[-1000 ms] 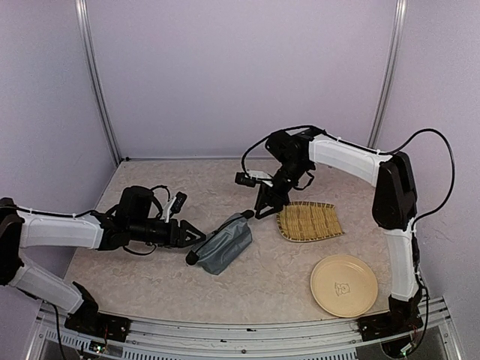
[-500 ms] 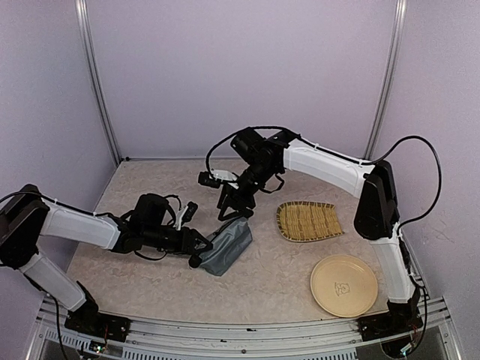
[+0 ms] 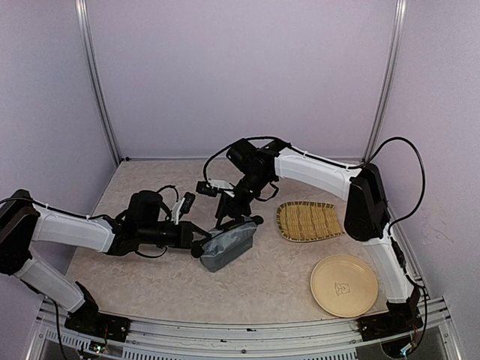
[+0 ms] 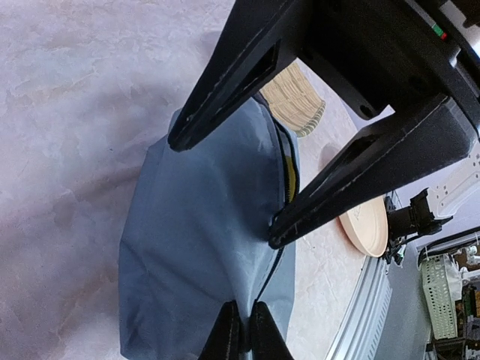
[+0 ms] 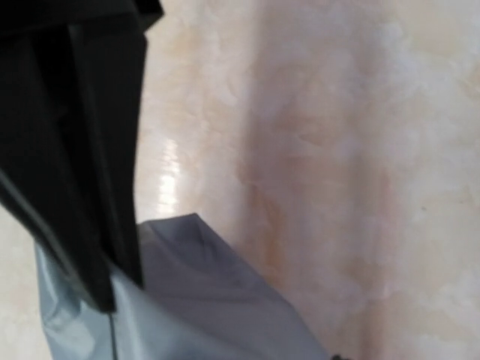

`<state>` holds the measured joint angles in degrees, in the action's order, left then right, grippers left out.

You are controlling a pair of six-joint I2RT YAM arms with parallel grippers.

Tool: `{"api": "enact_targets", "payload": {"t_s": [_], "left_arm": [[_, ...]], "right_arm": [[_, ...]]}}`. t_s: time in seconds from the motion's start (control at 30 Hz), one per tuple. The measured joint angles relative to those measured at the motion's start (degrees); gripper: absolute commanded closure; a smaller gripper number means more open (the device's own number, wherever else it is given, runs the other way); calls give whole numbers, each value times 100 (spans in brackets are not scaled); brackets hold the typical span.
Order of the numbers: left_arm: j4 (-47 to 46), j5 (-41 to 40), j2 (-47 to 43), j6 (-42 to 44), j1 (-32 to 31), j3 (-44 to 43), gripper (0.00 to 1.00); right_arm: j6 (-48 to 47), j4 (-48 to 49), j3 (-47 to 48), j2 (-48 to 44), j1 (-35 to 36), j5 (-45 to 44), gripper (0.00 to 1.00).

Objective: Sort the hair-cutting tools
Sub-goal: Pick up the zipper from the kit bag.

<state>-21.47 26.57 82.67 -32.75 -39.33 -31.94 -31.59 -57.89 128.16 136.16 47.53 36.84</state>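
None of the hair-cutting tools shows in any view. A grey-blue zip pouch [image 3: 231, 244] [image 4: 195, 247] lies at the middle of the table. My left gripper [image 3: 201, 246] [image 4: 241, 331] reaches in from the left, low over the table, and is shut on the fabric at the pouch's near end, beside the zip. My right gripper [image 3: 240, 217] [image 4: 225, 187] hangs open over the pouch's far end, one finger on each side of the zip edge. In the right wrist view the left gripper's two black fingers show, shut on the pouch [image 5: 195, 307].
A woven bamboo tray [image 3: 309, 220] [image 4: 294, 97] lies right of the pouch. A beige plate [image 3: 343, 285] [image 4: 367, 221] sits near the front right corner. The metal front rail [image 3: 240, 330] runs along the near edge. Purple walls close the back and sides.
The left gripper moved right and closed on the pouch's near end. The right arm swung left and came down over the pouch's far end, jaws a little wider.
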Motion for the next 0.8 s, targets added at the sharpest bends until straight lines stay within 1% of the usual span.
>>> {"api": "enact_targets", "payload": {"t_s": [0.23, 0.43, 0.6, 0.67, 0.8], "left_arm": [[7, 0, -20, 7, 0, 2, 98], [11, -2, -22, 7, -9, 22, 98], [20, -4, -22, 7, -11, 35, 99], [39, -7, -22, 9, -20, 42, 99], [52, -11, -24, 9, -20, 50, 99]], "right_arm": [[107, 4, -61, -9, 0, 258, 50], [199, 31, -275, -42, 2, 310, 52], [275, 46, -389, -52, 2, 391, 62], [323, 52, -455, -63, 4, 435, 72], [411, 70, -514, -103, 9, 468, 82]]}}
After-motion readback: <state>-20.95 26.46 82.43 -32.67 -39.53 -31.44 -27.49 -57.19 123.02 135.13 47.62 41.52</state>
